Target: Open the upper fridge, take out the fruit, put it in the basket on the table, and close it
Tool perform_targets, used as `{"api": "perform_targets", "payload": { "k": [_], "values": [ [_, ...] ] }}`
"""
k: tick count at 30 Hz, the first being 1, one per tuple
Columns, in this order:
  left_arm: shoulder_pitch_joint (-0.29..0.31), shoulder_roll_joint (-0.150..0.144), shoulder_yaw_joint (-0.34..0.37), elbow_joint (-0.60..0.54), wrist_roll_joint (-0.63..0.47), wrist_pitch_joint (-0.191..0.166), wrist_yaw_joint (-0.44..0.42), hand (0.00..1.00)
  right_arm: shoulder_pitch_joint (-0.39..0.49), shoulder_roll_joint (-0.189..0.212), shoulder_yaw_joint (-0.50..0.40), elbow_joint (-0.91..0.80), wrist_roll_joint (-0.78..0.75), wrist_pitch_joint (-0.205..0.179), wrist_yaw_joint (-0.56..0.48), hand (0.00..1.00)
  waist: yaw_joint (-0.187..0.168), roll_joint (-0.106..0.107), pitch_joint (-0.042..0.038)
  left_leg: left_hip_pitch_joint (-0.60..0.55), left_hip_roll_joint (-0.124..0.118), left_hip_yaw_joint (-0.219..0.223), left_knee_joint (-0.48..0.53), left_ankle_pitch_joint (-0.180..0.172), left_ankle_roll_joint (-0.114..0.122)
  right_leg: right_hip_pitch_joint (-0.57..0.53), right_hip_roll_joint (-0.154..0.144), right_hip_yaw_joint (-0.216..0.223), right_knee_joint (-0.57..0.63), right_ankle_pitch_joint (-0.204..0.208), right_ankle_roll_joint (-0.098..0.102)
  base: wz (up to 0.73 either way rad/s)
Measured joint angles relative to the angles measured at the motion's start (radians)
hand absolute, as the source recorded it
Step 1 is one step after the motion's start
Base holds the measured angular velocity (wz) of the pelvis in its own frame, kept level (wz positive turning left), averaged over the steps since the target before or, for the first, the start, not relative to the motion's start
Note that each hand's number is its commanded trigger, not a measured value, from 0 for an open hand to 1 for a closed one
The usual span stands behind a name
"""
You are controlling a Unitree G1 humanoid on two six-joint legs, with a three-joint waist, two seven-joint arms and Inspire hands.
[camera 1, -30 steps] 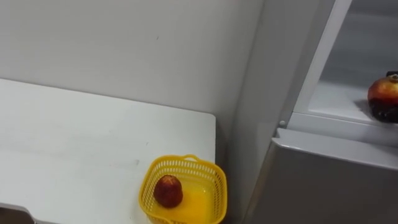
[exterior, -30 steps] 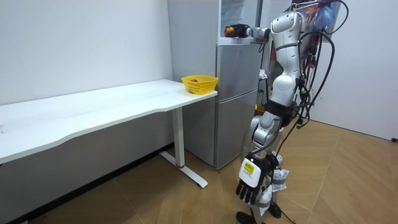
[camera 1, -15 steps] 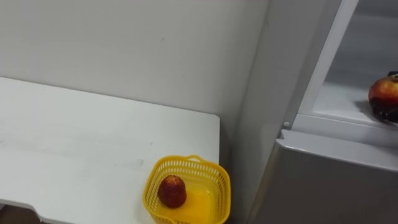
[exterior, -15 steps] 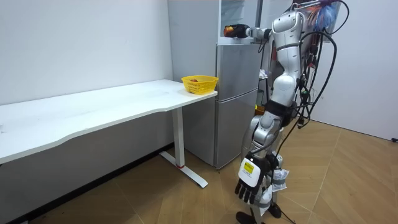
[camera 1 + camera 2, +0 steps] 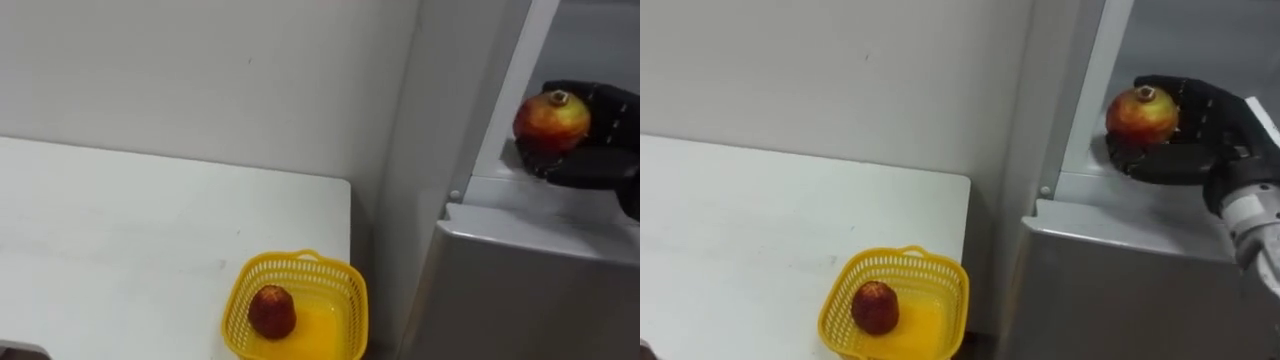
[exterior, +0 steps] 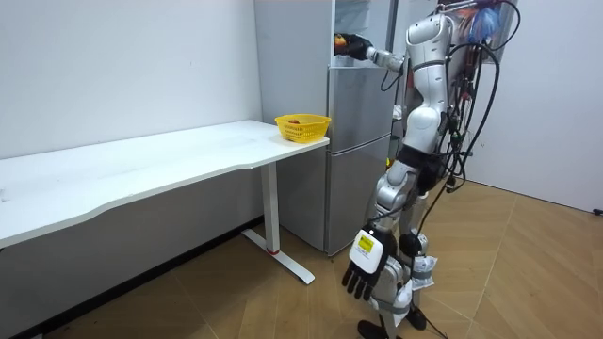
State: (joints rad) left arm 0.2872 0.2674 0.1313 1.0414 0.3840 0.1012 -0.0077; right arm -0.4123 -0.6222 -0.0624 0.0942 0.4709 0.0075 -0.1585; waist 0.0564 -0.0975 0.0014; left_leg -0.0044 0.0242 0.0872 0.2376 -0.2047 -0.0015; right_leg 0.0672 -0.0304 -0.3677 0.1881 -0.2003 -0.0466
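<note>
Right now your right hand (image 5: 1185, 150) cups the pomegranate (image 5: 1142, 115) from below and behind, its dark fingers curled round the fruit, at the lip of the open upper fridge compartment (image 5: 1100, 195). That underhand hold suits a round, hard-skinned, glossy fruit: it sits in the palm instead of slipping out of a pinch. Its small crown points up, and the red skin pales to yellow on one side. Below the ledge, the fridge's lower door (image 5: 1110, 295) is flat grey metal. To the left, a yellow plastic lattice basket (image 5: 902, 254) stands at the white worktop's (image 5: 740, 220) right corner, just beside the fridge, and holds one dark red fruit (image 5: 875, 306). It is probably where this pomegranate belongs too. Your left hand (image 6: 363, 275) hangs low by the leg, fingers loose and empty.
</note>
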Motion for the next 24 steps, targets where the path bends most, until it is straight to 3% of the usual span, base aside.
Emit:
{"api": "perform_targets", "payload": {
  "k": [2,5,9,12,15,18,20,24],
  "values": [
    [-0.007,-0.018,0.0,0.0,0.0,-0.005,0.006,0.0,0.083,0.046,-0.027,-0.111,-0.015,-0.004,-0.016,1.0,-0.002,0.019,-0.0022,-0.001,0.001,0.006,0.001,-0.002,0.002,-0.001,0.0,0.007,0.0,0.0,0.0,-0.06],
    [-0.012,-0.04,-0.001,0.005,0.0,-0.007,0.006,0.0,0.115,0.08,-0.031,-0.178,-0.042,-0.005,-0.038,1.0,-0.026,0.051,-0.0075,0.002,-0.001,0.012,0.002,-0.003,0.004,0.0,-0.002,0.012,0.001,0.001,0.003,-0.06],
    [-0.012,-0.054,-0.001,0.006,0.001,-0.021,0.018,0.0,0.156,0.091,-0.049,-0.276,-0.102,-0.006,-0.075,1.0,-0.033,0.067,-0.0142,0.023,0.0,0.021,-0.003,-0.002,0.004,0.009,-0.001,0.024,0.0,0.001,0.004,-0.1],
    [0.001,-0.062,-0.001,0.01,0.001,-0.03,0.018,0.0,0.165,0.094,-0.052,-0.371,-0.171,-0.01,-0.082,1.0,-0.04,0.059,-0.0077,0.046,0.002,0.048,-0.014,-0.001,0.003,0.015,0.002,0.044,-0.003,-0.003,0.004,-0.21],
    [-0.006,-0.062,0.0,0.032,0.0,-0.043,0.018,0.0,0.166,0.115,-0.059,-0.484,-0.255,-0.028,-0.079,1.0,-0.052,0.051,-0.009,0.042,0.003,0.055,-0.015,-0.001,0.003,0.002,0.0,0.054,0.002,-0.009,0.004,-0.09],
    [-0.021,-0.061,-0.003,0.054,-0.01,-0.048,0.017,0.0,0.174,0.121,-0.043,-0.575,-0.312,-0.067,-0.064,1.0,-0.045,0.036,-0.005,0.047,0.006,0.067,-0.014,-0.001,0.003,-0.001,0.003,0.065,0.001,-0.007,0.003,-0.1],
    [-0.035,-0.058,-0.033,0.068,-0.011,-0.059,0.016,0.0,0.173,0.121,-0.021,-0.601,-0.418,-0.103,-0.044,1.0,-0.036,0.026,-0.007,0.046,0.005,0.069,-0.014,-0.002,0.003,-0.001,0.003,0.067,0.0,-0.007,0.004,0.0],
    [-0.067,-0.054,-0.05,0.087,-0.024,-0.066,0.012,0.0,0.173,0.122,0.048,-0.609,-0.549,-0.117,-0.003,1.0,-0.016,0.017,-0.0069,0.051,0.007,0.075,-0.016,-0.002,0.003,0.002,0.003,0.07,0.001,-0.006,0.003,-0.02]
  ]
}}
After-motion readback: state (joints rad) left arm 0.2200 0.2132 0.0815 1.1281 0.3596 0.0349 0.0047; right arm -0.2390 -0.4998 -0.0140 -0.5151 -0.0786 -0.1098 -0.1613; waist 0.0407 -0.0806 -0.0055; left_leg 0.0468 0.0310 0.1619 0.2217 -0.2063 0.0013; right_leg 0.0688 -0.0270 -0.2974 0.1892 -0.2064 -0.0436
